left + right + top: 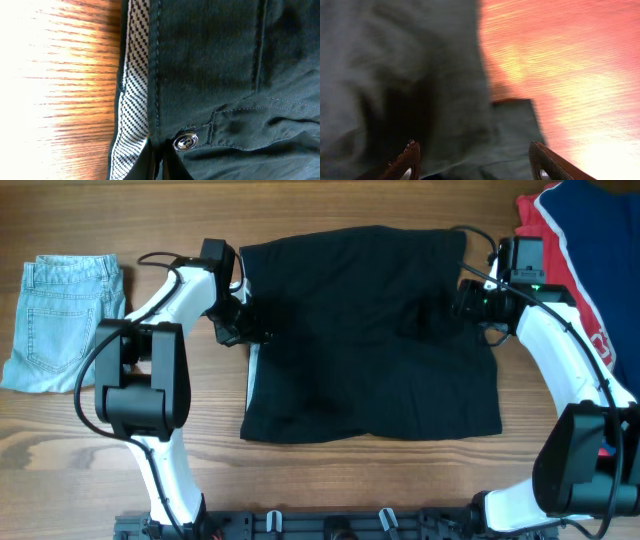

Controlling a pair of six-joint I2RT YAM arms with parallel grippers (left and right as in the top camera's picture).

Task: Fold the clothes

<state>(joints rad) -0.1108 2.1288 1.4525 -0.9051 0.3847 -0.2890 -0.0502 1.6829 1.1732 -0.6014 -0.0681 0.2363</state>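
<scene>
Progress check: I'd call this early to middle, nowhere near done. The black garment (370, 350) lies spread out on the table (330, 490) as one big rough rectangle between the two grippers. It's fairly flat, with a rumpled hump on the side nearest the right one. I can't tell whether it's been doubled over at all. It's certainly not a compact bundle yet, so the real folding is still to come.

The left gripper (240, 320) sits right on the garment's near edge with its fingers together. In its wrist view they look pinched on the waistband seam, with a button (185, 142) just beside the tips and striped lining (134, 100) showing along that edge.

The right gripper (475, 165) has its fingers (407, 160) well apart, with cloth under and between them and nothing clamped.

The denim shorts (60, 320) lie well beyond the left arm on its outer side, and a red and navy garment (580, 250) is past the right arm. Both are apart from the black one.
</scene>
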